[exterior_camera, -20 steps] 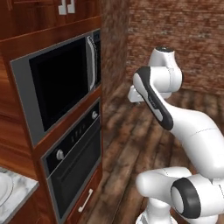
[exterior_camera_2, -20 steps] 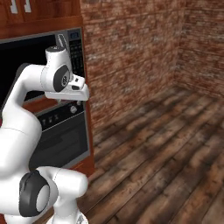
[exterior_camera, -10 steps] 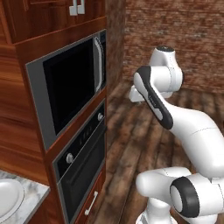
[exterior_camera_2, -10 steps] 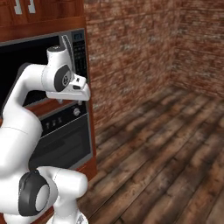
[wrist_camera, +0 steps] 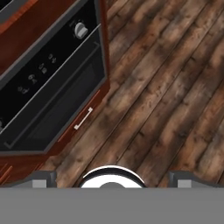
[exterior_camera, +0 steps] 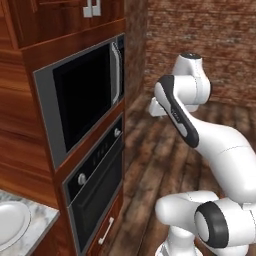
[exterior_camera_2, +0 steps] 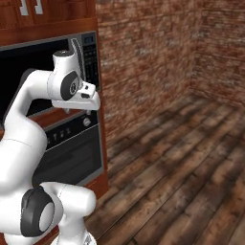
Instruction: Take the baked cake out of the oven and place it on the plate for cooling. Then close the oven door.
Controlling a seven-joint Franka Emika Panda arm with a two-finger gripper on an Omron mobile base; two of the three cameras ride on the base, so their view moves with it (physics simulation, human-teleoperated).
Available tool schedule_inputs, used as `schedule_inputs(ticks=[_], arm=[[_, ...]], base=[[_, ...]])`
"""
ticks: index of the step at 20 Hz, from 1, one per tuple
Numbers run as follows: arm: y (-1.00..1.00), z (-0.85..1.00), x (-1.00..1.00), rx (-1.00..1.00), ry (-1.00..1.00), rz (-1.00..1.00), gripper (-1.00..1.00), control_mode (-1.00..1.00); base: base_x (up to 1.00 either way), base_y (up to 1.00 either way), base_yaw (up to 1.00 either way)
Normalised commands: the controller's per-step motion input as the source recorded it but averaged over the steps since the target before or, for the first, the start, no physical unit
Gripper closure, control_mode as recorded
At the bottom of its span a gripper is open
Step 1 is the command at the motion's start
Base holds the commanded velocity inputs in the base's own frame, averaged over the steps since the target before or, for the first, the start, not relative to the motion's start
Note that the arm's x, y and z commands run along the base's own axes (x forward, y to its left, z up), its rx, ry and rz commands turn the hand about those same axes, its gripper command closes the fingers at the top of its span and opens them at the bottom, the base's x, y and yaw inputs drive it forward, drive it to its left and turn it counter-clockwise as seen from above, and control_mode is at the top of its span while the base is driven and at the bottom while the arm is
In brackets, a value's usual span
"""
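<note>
Resting bare on the counter (exterior_camera: 42, 231) — plate (exterior_camera: 10, 222); oven door (exterior_camera: 97, 187) shut; gripper (wrist_camera: 112, 180) spread wide.

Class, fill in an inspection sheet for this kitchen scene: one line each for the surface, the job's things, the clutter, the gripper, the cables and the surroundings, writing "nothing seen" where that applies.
Surface: a marble counter at the lower left of the left base view, carrying the plate.
Job's things: the oven sits under the microwave, and its oven door is closed. The plate is bare on its visible part. Cake: nothing seen.
Clutter: nothing seen.
Gripper: the gripper is open and empty, pointing down at the floor in front of the oven.
Cables: nothing seen.
Surroundings: wooden cabinetry, a drawer below the oven, brick walls, a plank floor.
</note>
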Motion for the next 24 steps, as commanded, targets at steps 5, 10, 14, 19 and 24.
schedule_inputs(ticks=[5,10,14,19,24], arm=[[0.00,0.00,0.00,0.00,0.00,0.00,-1.00,1.00],[0.00,0.00,0.00,0.00,0.00,0.00,-1.00,1.00],[0.00,0.00,0.00,0.00,0.00,0.00,-1.00,1.00],[0.00,0.00,0.00,0.00,0.00,0.00,-1.00,1.00],[0.00,0.00,0.00,0.00,0.00,0.00,-1.00,1.00]], base=[[-0.33,0.02,0.26],[-0.21,0.00,0.22],[-0.18,0.00,0.14],[-0.49,0.00,0.09],[-0.92,0.00,0.09]])
